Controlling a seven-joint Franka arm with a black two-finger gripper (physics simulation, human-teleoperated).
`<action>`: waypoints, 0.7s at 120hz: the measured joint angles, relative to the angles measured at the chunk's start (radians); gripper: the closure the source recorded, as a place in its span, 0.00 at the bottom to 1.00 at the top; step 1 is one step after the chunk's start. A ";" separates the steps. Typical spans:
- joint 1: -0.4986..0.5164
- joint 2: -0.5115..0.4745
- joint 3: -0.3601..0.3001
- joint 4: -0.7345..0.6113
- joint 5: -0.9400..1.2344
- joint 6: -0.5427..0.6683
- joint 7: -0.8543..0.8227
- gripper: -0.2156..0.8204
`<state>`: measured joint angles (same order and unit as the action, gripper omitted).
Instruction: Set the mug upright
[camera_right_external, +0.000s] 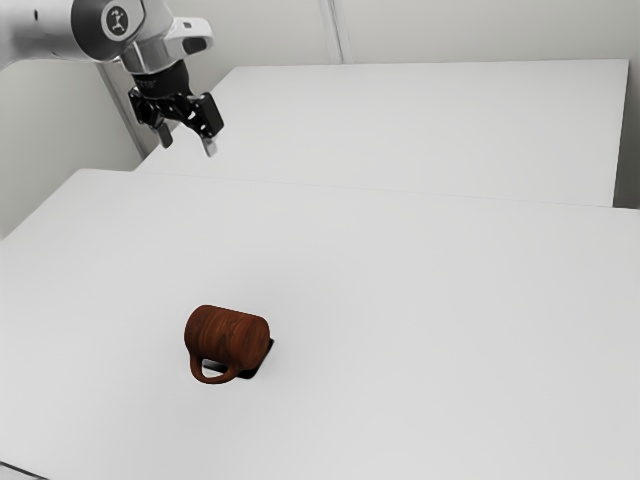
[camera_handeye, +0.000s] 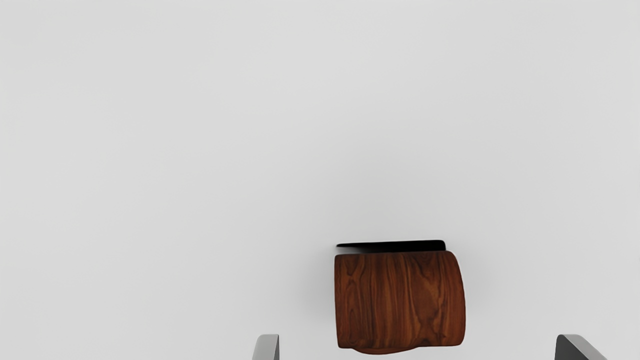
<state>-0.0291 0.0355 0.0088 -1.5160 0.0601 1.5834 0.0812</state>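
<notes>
surface: plain white, broad and level (camera_right_external: 450, 320); a second white table (camera_right_external: 430, 130) stands behind it, before a pale wall (camera_right_external: 470, 30).
mug: dark red-brown wood grain (camera_right_external: 228, 338), lying on its side on the surface, toward the near part of the exterior view; not upright as the task requires.
handle: loop (camera_right_external: 213, 376) projects from the flank toward the near edge of the exterior view, low beside the body; it probably acts as a chock against rolling.
long axis: about level, running from the exterior view's left to its right and slightly nearer the camera at the right end; roughly parallel to the line between the fingertips in the wrist view.
mouth: cannot be told with certainty; no cavity is visible at either end.
dark patch: flat black patch under the mug, showing on the handle side and past the right end in the exterior view; shadow or thin object, undetermined.
gripper: raised well clear of the mug (camera_right_external: 188, 143), likely for an unobstructed approach from above.
fingers: spread wide (camera_handeye: 268, 347), nothing between them.
advisory: a grip across the body would likely require a turn of the hand; the round flank may slip or roll during righting.
</notes>
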 joint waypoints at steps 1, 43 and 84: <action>0.000 0.000 0.000 0.000 0.000 0.000 0.000 0.21; 0.002 -0.029 0.005 -0.061 0.002 0.014 0.003 0.21; 0.125 -0.117 0.004 -0.308 -0.137 0.108 0.002 0.21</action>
<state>0.0963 -0.0818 0.0133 -1.8241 -0.0764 1.6913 0.0830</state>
